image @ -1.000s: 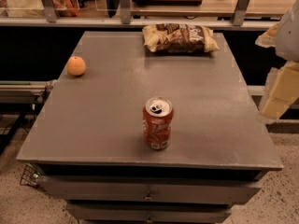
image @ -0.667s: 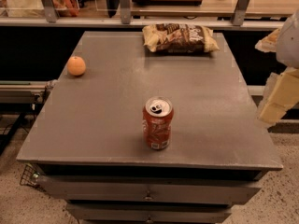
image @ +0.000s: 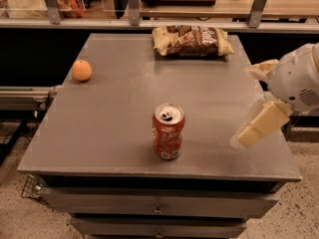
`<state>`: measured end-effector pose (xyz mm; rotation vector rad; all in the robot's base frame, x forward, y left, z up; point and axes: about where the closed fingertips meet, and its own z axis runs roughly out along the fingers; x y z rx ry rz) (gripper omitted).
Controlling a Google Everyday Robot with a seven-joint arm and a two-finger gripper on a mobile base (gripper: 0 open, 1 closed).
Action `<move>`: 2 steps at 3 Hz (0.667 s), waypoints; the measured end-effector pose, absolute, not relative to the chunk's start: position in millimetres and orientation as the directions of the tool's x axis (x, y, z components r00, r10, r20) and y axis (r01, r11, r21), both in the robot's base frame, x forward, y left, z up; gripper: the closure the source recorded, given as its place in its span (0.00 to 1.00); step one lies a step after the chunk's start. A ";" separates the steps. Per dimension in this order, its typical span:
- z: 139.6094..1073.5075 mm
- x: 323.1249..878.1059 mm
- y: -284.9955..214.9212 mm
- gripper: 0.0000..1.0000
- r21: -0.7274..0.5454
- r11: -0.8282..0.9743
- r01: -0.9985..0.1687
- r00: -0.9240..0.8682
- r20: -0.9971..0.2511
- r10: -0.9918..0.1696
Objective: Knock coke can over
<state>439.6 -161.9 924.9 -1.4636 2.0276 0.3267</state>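
Note:
The coke can [image: 168, 131] stands upright near the front middle of the grey table [image: 114, 113], red-orange with a silver top and pull-tab. My gripper [image: 251, 103] comes in from the right, over the table's right edge, well to the right of the can and apart from it. Its two cream fingers [image: 258, 126] are spread apart and hold nothing. The white arm housing [image: 299, 78] sits behind them.
A round orange fruit [image: 81, 70] lies at the table's left side. A chip bag [image: 192, 40] lies at the back middle. Drawers [image: 159, 205] are under the tabletop. A shelf with rails [image: 149, 9] runs behind the table.
My gripper has moved left and a little down, from beside the table's right edge to over it, closer to the can. The can has not moved.

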 end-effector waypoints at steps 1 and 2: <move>911.8 447.6 -124.1 0.00 -0.106 0.367 -0.924 -0.177 -0.733 -0.657; 894.0 456.1 -85.7 0.00 -0.062 0.380 -0.923 -0.160 -0.836 -0.525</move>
